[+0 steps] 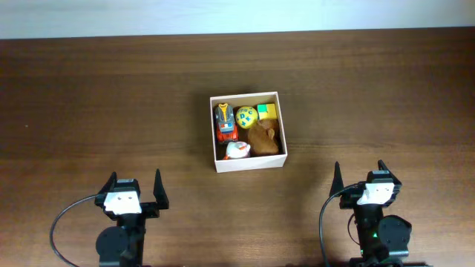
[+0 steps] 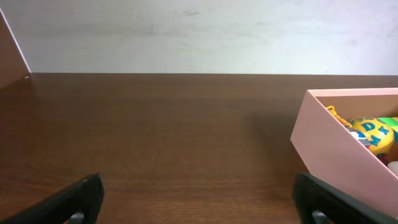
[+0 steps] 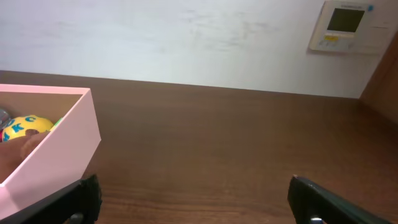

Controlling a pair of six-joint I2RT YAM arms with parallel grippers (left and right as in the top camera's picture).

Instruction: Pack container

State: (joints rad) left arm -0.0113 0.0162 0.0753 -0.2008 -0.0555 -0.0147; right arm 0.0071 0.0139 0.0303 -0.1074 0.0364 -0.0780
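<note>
Overhead: container (image 1: 251, 162) sits near the middle of the brown counter (image 1: 89, 96), upright, open top up, slightly rotated. Inside it: an orange toy car (image 1: 225, 122) along the left wall, a yellow ball (image 1: 246, 116) just beside it, a green-and-yellow block (image 1: 266, 111) in the far right corner, a brown plush (image 1: 265, 139) on the right side, and a white toy (image 1: 238, 150) at the near wall. Left tool (image 1: 135, 178) and right tool (image 1: 358, 172) are both at the near edge, well apart from the container on either side, jaws spread wide, nothing between them. Left wrist: both fingers (image 2: 78, 200) show at the lower corners with bare counter between them; the container's corner stands to the right, its wall looking pinkish, with the ball visible over the rim. Right wrist: fingers (image 3: 323, 199) are likewise spread over bare counter; the container is at the left and not touching the tool. A wall panel (image 3: 343, 26) hangs on the far wall.
</note>
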